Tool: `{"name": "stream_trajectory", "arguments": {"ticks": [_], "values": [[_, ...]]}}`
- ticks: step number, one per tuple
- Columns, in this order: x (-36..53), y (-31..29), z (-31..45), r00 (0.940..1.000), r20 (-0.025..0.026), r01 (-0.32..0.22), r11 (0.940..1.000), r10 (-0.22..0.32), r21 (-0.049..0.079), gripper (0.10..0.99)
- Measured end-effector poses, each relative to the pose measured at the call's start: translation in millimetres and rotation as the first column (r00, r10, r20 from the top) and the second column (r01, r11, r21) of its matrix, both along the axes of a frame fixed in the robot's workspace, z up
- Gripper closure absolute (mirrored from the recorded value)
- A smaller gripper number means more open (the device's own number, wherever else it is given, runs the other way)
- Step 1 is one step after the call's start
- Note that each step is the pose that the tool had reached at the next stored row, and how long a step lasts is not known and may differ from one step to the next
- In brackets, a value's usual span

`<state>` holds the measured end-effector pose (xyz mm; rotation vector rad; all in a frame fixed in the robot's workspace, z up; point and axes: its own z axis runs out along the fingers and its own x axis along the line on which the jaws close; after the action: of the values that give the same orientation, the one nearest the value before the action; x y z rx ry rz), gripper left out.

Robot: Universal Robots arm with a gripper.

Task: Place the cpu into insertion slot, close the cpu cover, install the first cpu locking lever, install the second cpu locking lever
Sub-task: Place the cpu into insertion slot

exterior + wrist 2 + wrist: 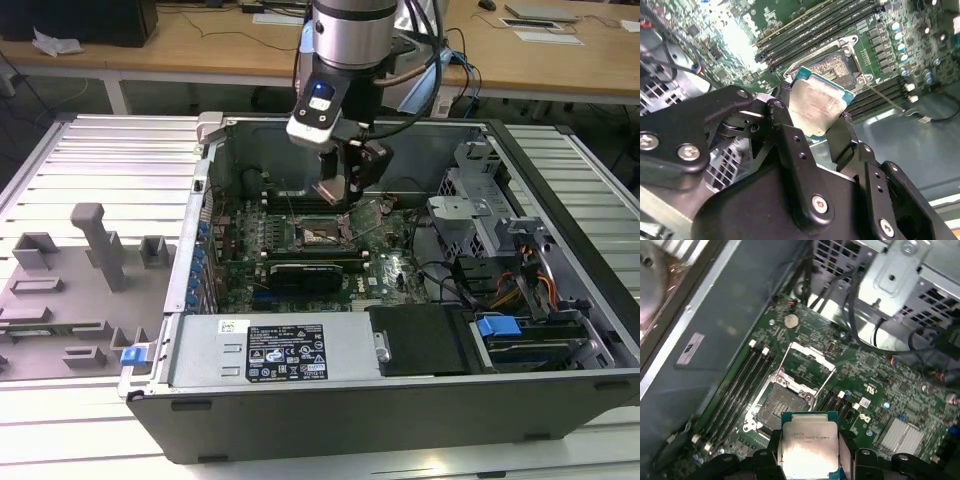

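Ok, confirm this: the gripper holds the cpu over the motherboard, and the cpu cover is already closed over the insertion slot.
Wrong on the cover. In the first wrist view the cpu cover is swung open, leaving the insertion slot bare. The rest stands: the gripper holds the cpu over the motherboard.

Lab: open computer case (400, 410) on slotted metal bench (110, 165), desks (210, 45) behind.

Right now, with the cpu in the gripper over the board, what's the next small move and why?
Probably ease the cpu down toward the insertion slot, squaring it first. The gripper holds it above and apart from the slot, the pin field is bare, and the cpu cover stands open.
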<state>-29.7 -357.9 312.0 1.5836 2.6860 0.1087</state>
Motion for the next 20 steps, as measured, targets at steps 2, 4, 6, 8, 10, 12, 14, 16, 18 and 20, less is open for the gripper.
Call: {"name": "stream_trajectory", "arguments": {"ticks": [2,4,6,8,10,12,14,16,18,20], "values": [[0.0,0.0,-1.8,0.9974,-0.0001,0.072,0.9974,-0.072,0.000,0.549],[0.0,0.0,-2.9,0.9935,0.0000,0.114,0.9935,-0.114,0.000,0.549],[0.0,0.0,-4.4,0.9867,0.0000,0.162,0.9867,-0.162,0.000,0.549],[0.0,0.0,-6.1,0.9774,0.0000,0.211,0.9774,-0.211,0.000,0.549],[0.0,0.0,-8.0,0.9658,0.0000,0.259,0.9658,-0.259,0.000,0.549],[0.0,0.0,-10.0,0.9512,0.0000,0.309,0.9512,-0.309,0.000,0.549],[0.0,0.0,-11.5,0.9388,0.0000,0.345,0.9388,-0.345,0.000,0.549],[0.0,0.0,-13.0,0.9249,0.0000,0.380,0.9249,-0.380,0.000,0.549],[0.0,0.0,-14.7,0.9073,0.0000,0.421,0.9073,-0.421,0.000,0.549],[-0.2,0.0,-18.9,0.8823,-0.0001,0.471,0.8823,-0.471,0.000,0.549]]}}
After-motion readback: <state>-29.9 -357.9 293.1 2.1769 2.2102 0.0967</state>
